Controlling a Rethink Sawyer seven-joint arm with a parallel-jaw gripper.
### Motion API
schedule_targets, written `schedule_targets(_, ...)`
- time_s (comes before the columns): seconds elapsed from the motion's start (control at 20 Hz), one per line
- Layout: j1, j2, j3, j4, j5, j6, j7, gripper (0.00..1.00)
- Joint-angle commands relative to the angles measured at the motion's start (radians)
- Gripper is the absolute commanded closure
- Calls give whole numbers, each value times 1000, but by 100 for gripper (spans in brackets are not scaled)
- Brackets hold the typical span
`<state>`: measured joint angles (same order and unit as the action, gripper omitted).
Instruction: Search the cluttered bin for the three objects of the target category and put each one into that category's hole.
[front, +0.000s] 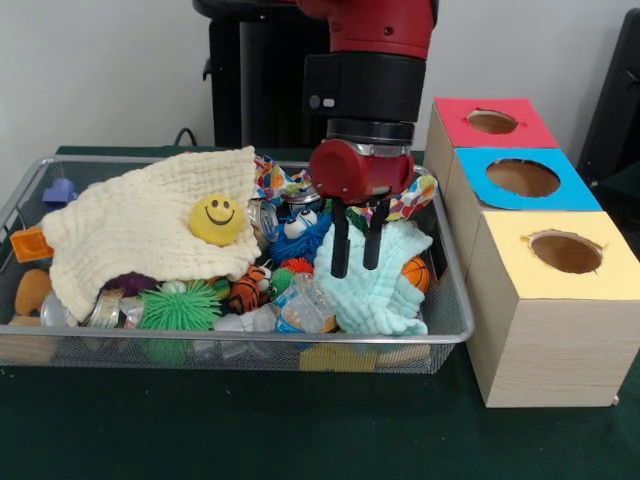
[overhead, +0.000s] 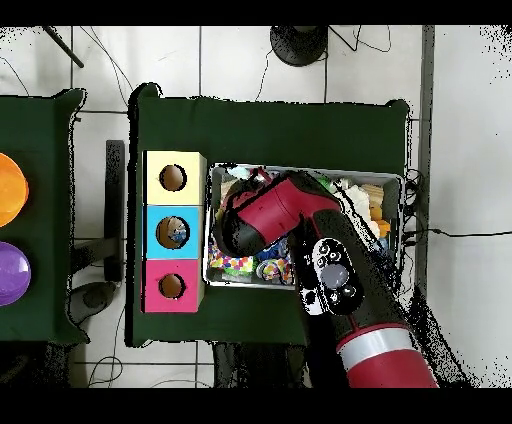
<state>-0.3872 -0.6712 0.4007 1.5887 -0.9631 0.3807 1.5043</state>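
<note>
The wire-mesh bin (front: 250, 341) is full of toys and cloths; it also shows in the overhead view (overhead: 300, 169). One crushed clear bottle with a blue label (front: 305, 306) lies near the bin's front rim, just left of a pale mint cloth (front: 385, 287). Other bottles are hidden or cannot be told apart. My gripper (front: 357, 248) hangs open and empty over the bin's right half, its black fingers (front: 340, 245) just above the mint cloth and up-right of the bottle. The blue-topped box's hole (front: 523, 178) stands right of the bin; in the overhead view (overhead: 172, 232) something shows inside it.
A cream cloth (front: 140, 228) with a yellow smiley ball (front: 217, 219) covers the bin's left half. A green spiky ball (front: 180, 306), a silver can (front: 300, 199), a blue plush toy (front: 300, 230) and a small basketball (front: 417, 272) lie around. Red-topped (front: 492, 121) and yellow-topped (front: 565, 252) boxes flank the blue one.
</note>
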Motion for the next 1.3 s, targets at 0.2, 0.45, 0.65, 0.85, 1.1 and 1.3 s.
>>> schedule_targets(0.2, -7, 64, -109, -63, -44, -14, 94, 0)
schedule_targets(0.45, -20, 79, -125, -55, -7, 17, 84, 0)
schedule_targets(0.65, -19, 91, -141, -61, -9, -18, 101, 0)
schedule_targets(0.85, -5, 104, -163, -76, -19, -29, 114, 0)
schedule_targets(1.1, -7, 107, -164, -79, -13, -22, 102, 0)
schedule_targets(1.3, -25, 120, -140, -70, 18, -17, 97, 0)
